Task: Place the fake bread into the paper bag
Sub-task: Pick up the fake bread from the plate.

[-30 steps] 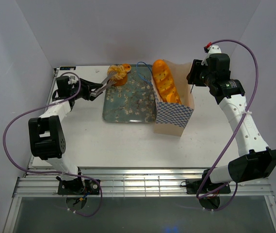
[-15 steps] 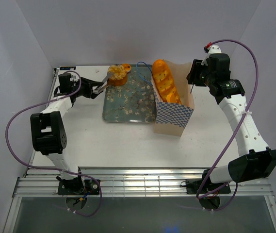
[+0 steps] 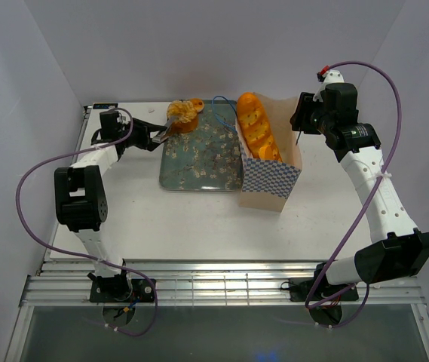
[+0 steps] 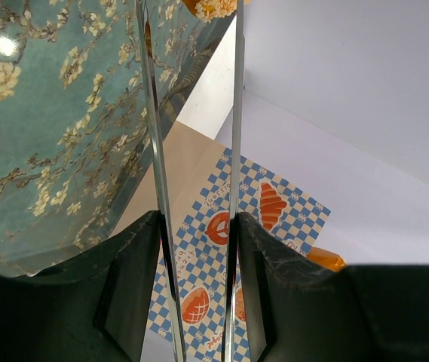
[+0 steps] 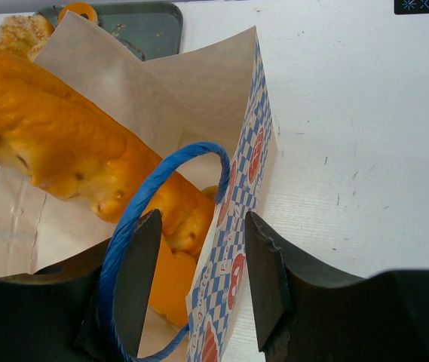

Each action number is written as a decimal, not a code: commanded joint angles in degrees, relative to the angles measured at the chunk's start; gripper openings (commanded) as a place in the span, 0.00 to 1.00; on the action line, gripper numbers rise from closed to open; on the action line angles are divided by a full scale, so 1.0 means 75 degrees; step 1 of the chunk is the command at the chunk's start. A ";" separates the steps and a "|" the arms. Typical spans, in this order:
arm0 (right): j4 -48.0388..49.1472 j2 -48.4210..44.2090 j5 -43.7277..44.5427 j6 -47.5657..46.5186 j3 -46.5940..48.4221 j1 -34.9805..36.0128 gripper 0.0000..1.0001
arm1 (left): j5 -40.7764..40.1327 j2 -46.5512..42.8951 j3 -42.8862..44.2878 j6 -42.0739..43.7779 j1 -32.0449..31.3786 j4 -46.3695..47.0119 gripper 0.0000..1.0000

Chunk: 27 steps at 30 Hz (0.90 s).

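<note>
Metal tongs in the left gripper stand open around a frosted cupcake at their very tips, the blossom tray just below them. We judge that too shallow a hold could let this piece of fake bread slip on the way across. Well to that hand's right stands the paper bag, its mouth largely filled by the baguette, so the cupcake may bounce off. Our right gripper straddles the bag's rim and blue cord. Whether it clamps we cannot tell, and a loose bag could tip.

Legible text: I am finding only part of a label, about 'XDC'; the paper bag band is carrying lettering too small to read.
</note>
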 commanded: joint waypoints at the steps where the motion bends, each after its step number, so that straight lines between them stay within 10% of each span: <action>1: 0.0261 -0.0036 0.0083 -0.0128 0.0136 0.0036 0.54 | -0.0199 -0.0013 0.0396 -0.0068 -0.0072 0.0034 0.54; 10: 0.0296 -0.0048 0.0094 -0.0128 0.0125 0.0025 0.54 | -0.0222 0.0397 0.0678 -0.0092 -0.0143 -0.0001 0.49; 18: 0.0319 -0.0071 0.0083 -0.0117 0.0090 0.0025 0.54 | -0.0234 0.0034 0.0362 0.0213 -0.0143 0.0210 0.04; 27: 0.0319 -0.0153 0.0024 -0.0058 0.0078 0.0025 0.54 | -0.0340 -0.1218 -0.0201 0.0611 -0.0143 0.0011 0.03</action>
